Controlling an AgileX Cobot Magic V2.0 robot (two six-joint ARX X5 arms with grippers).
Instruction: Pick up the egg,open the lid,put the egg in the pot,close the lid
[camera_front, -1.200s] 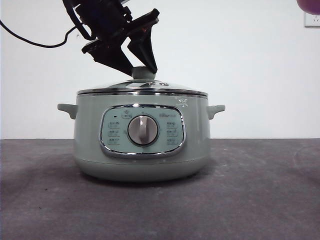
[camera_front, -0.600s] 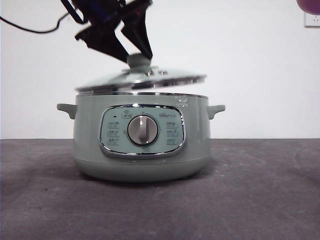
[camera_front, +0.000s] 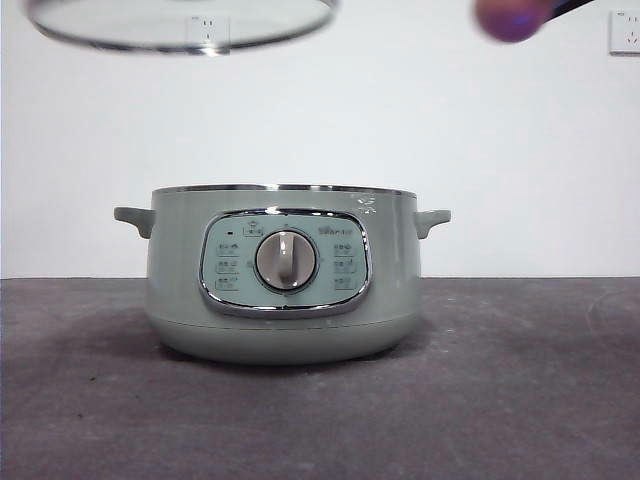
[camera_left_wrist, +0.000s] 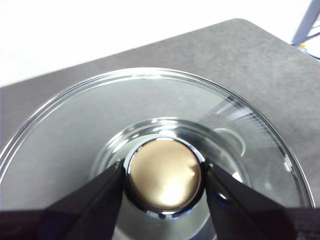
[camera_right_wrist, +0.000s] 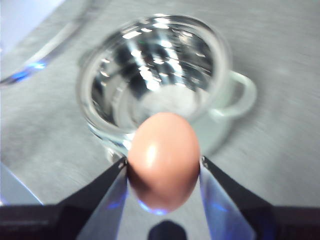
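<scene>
The sage-green pot (camera_front: 282, 285) stands open on the dark table, and its shiny inside (camera_right_wrist: 155, 65) shows in the right wrist view. High at the upper left hangs the glass lid (camera_front: 180, 25), lifted clear of the pot. My left gripper (camera_left_wrist: 165, 177) is shut on the lid's knob (camera_left_wrist: 164, 174), with the glass dome (camera_left_wrist: 75, 125) spread around it. The reddish-brown egg (camera_right_wrist: 162, 160) is clamped in my right gripper (camera_right_wrist: 162, 167), which hovers above and to the right of the pot. In the front view the egg (camera_front: 510, 18) is a blurred blob at the top edge.
The pot has two small side handles (camera_front: 133, 218) and a chrome-framed panel with a dial (camera_front: 285, 260). Dark table (camera_front: 520, 400) stretches in front and to both sides. A wall socket (camera_front: 625, 35) sits at the upper right.
The lid has risen off the pot and moved up and left, to the top edge. The egg in the right gripper has come leftward, closer to the pot.
</scene>
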